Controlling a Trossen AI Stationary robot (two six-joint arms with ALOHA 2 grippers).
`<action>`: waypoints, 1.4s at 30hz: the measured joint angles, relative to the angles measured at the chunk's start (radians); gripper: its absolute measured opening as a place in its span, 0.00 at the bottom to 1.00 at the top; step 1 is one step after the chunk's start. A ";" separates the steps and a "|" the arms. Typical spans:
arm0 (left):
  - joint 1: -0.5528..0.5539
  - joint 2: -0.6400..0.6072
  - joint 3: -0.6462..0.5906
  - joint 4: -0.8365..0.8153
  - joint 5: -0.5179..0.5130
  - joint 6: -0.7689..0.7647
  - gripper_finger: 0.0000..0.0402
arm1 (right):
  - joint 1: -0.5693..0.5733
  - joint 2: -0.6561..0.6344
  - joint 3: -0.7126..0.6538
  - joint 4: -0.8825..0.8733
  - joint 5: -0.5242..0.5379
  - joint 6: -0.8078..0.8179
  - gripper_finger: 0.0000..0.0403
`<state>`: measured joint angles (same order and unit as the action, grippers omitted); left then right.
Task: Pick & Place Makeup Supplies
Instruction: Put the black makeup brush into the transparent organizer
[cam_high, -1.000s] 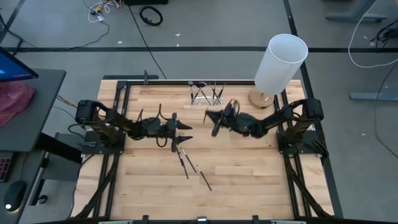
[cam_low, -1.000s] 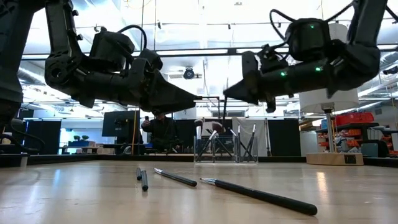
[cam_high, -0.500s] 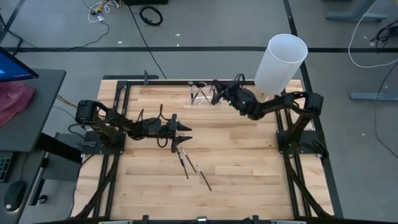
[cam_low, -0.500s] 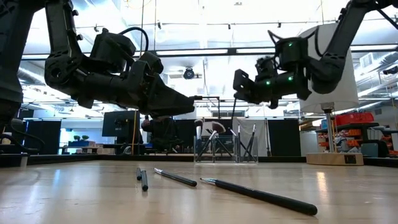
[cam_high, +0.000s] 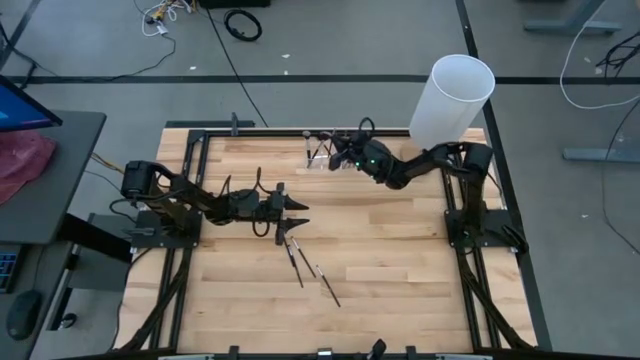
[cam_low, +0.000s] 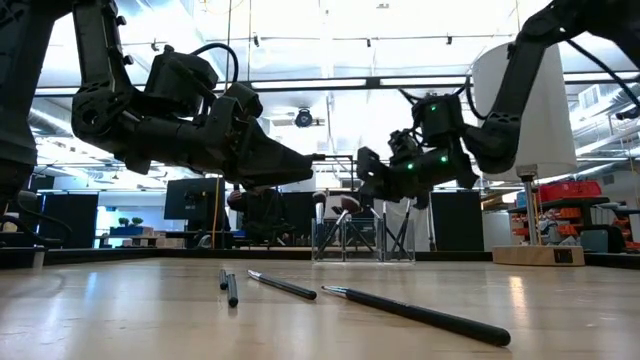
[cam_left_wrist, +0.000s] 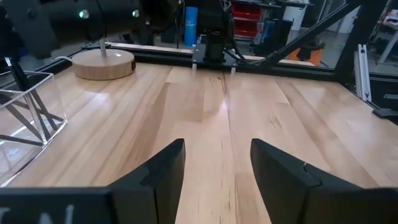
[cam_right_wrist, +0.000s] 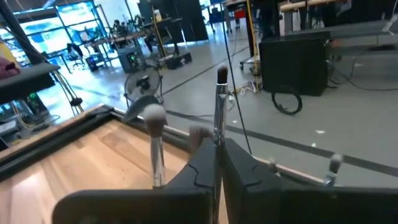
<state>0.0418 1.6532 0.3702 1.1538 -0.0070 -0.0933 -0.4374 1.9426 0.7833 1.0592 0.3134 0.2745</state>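
My right gripper (cam_high: 337, 157) is up at the far edge of the surface (cam_high: 400, 270), directly over the clear holder (cam_low: 362, 240), pinched tight on 1 makeup brush (cam_right_wrist: 218, 118); the handle runs up between my fingers (cam_right_wrist: 245, 168) with the small tip on top. Other brushes stand in the holder, a fluffy-headed one (cam_right_wrist: 152, 118) just beside mine. My left gripper (cam_high: 300, 207) hovers mid-surface, fingers (cam_left_wrist: 163, 169) parted and holding nothing, bare wood showing between them. Just in front of it, 4 loose sticks (cam_high: 305, 262) lie flat on the wood, fanned out near each other. The tall white cylinder (cam_high: 450, 100) stands at the far right corner.
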 joint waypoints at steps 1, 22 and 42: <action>0.000 0.000 0.000 0.000 0.000 0.000 0.47 | 0.000 0.012 0.007 -0.002 -0.006 0.002 0.02; 0.000 0.000 0.000 0.000 0.001 -0.006 0.47 | -0.021 0.001 0.014 -0.085 -0.048 0.084 0.37; 0.000 0.000 0.000 -0.006 0.003 -0.016 0.47 | 0.172 -0.392 0.013 -0.518 -0.046 -0.048 0.41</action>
<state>0.0418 1.6535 0.3702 1.1479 -0.0038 -0.1089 -0.2654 1.5509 0.7967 0.5414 0.2672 0.2268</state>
